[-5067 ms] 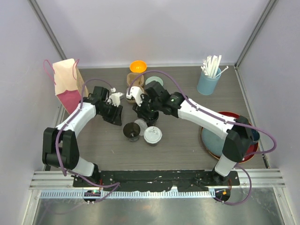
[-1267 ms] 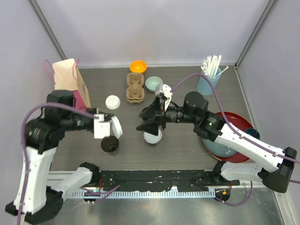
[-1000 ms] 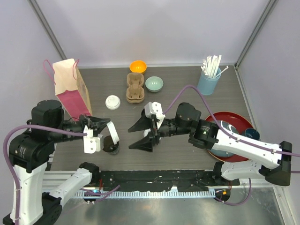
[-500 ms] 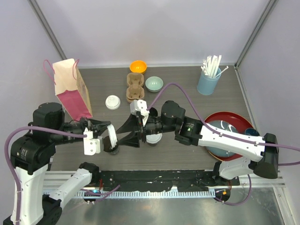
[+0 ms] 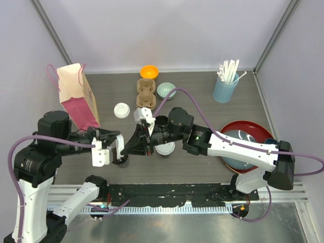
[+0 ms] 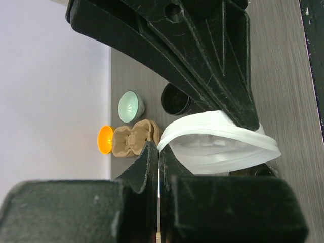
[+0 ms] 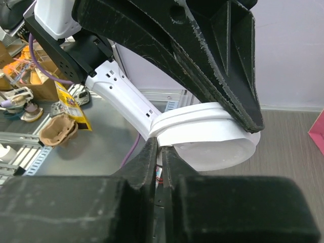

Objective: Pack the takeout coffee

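A white lid (image 5: 120, 144) hangs between both grippers over an open black cup (image 5: 122, 161) near the table's front left. My left gripper (image 5: 115, 150) is shut on the lid's rim; the left wrist view shows its jaws (image 6: 159, 154) pinching that rim, with the lid (image 6: 217, 147) stretching away. My right gripper (image 5: 132, 147) has closed on the opposite rim, pinching the lid (image 7: 207, 136) at its tips (image 7: 161, 152). A white-lidded cup (image 5: 164, 148) stands under the right arm. Another black cup (image 6: 177, 98) shows past the right fingers (image 6: 217, 76).
A spare white lid (image 5: 121, 110) lies by the pink paper bag (image 5: 76, 96). A cardboard cup carrier (image 5: 147, 93), an orange bowl (image 5: 149, 72) and a teal bowl (image 5: 166, 90) sit at the back. The blue tumbler of straws (image 5: 225, 86) and a red tray (image 5: 263, 132) are at right.
My right gripper has swung left to the lid held by the left gripper and closed its jaws on the rim. The left gripper has risen, holding the lid.
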Controlling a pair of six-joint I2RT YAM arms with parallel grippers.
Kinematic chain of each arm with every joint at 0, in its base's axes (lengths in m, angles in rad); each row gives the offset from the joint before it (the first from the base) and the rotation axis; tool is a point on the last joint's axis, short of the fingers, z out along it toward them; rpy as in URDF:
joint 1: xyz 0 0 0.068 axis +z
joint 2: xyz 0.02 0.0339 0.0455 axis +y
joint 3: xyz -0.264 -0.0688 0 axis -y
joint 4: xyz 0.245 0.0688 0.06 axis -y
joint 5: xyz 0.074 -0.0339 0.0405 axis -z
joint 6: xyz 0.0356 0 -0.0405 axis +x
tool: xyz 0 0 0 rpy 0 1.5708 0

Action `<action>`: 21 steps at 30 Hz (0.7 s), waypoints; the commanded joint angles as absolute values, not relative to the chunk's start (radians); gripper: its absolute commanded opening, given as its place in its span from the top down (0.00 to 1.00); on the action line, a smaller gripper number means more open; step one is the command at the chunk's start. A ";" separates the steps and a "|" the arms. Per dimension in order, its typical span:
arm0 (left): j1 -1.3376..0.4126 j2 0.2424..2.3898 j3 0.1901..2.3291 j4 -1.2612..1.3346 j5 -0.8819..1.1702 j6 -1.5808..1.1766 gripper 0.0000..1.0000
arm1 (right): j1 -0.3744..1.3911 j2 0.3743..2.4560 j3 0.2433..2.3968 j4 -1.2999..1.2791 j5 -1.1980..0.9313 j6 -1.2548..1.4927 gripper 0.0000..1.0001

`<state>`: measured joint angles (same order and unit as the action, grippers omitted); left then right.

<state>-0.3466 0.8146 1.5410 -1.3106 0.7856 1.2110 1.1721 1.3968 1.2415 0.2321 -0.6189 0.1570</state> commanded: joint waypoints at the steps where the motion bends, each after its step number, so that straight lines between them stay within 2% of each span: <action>1: -0.345 0.805 1.536 -1.267 0.804 1.197 1.00 | 1.177 1.396 1.289 0.281 -0.641 0.161 0.96; 2: -0.344 0.804 1.536 -1.269 0.802 1.197 1.00 | 1.177 1.393 1.286 0.276 -0.640 0.157 0.99; 8: -0.345 0.793 1.500 -1.229 0.747 1.155 0.99 | 1.175 1.358 1.266 0.175 -0.534 0.106 0.99; 9: -0.344 0.790 1.493 -1.220 0.735 1.129 0.86 | 1.175 1.351 1.262 0.155 -0.510 0.094 0.99; 10: -0.345 0.785 1.473 -1.210 0.720 1.118 0.78 | 1.175 1.347 1.253 0.122 -0.491 0.080 0.99; 11: -0.345 0.781 1.465 -1.201 0.713 1.109 0.61 | 1.174 1.336 1.246 0.109 -0.450 0.077 0.99; 14: -0.345 0.773 1.433 -1.163 0.681 1.017 0.40 | 1.167 1.324 1.220 0.057 -0.391 0.057 0.99; 15: -0.345 0.775 1.427 -1.148 0.670 0.979 0.30 | 1.164 1.312 1.210 0.035 -0.352 0.054 0.99; 17: -0.345 0.772 1.410 -1.111 0.622 0.866 0.20 | 1.154 1.298 1.184 0.008 -0.309 0.037 0.99; 18: -0.345 0.770 1.404 -1.101 0.595 0.830 0.18 | 1.151 1.280 1.178 -0.041 -0.248 0.028 0.99; 19: -0.345 0.772 1.393 -1.056 0.554 0.680 0.16 | 1.146 1.272 1.174 -0.069 -0.211 0.017 0.99; 20: -0.345 0.796 1.376 -1.036 0.410 0.593 0.16 | 1.144 1.263 1.175 -0.105 -0.169 0.006 0.99; 21: -0.345 0.822 1.382 -1.038 0.338 0.507 0.21 | 1.144 1.253 1.178 -0.179 -0.117 -0.033 0.99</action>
<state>-0.3462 0.7765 1.4017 -1.1587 0.6224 0.8837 1.1538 1.3212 1.1790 -0.0135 -0.3313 0.0555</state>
